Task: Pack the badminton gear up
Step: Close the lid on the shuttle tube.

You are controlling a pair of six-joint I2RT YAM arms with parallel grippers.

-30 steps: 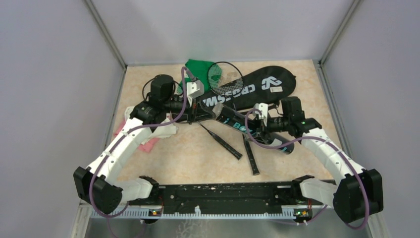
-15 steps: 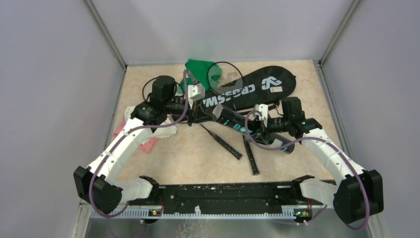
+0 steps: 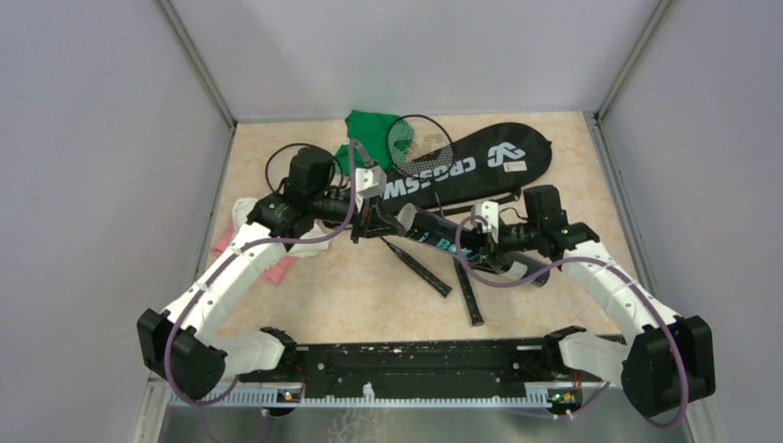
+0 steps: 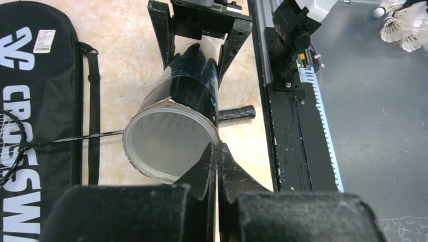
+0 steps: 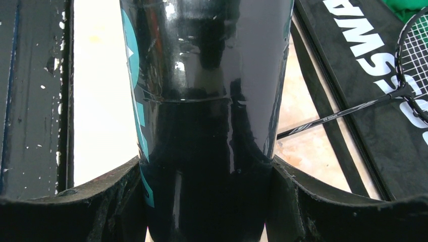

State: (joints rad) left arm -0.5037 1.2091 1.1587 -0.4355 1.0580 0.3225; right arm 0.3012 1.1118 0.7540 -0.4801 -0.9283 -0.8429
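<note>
The left gripper [image 4: 217,149] is shut tight, its tips touching the rim at the open end of the black tube [image 4: 194,75]. The tube stretches from there to the right gripper [image 5: 204,166], which is clamped around its body. Beyond both grippers the racket bag [image 3: 480,161] lies on the tabletop [image 3: 351,286], with a racket [image 3: 420,143] head resting on it.

Left tool [image 4: 218,151] closed — right tool [image 5: 207,174] clamped wide
</note>
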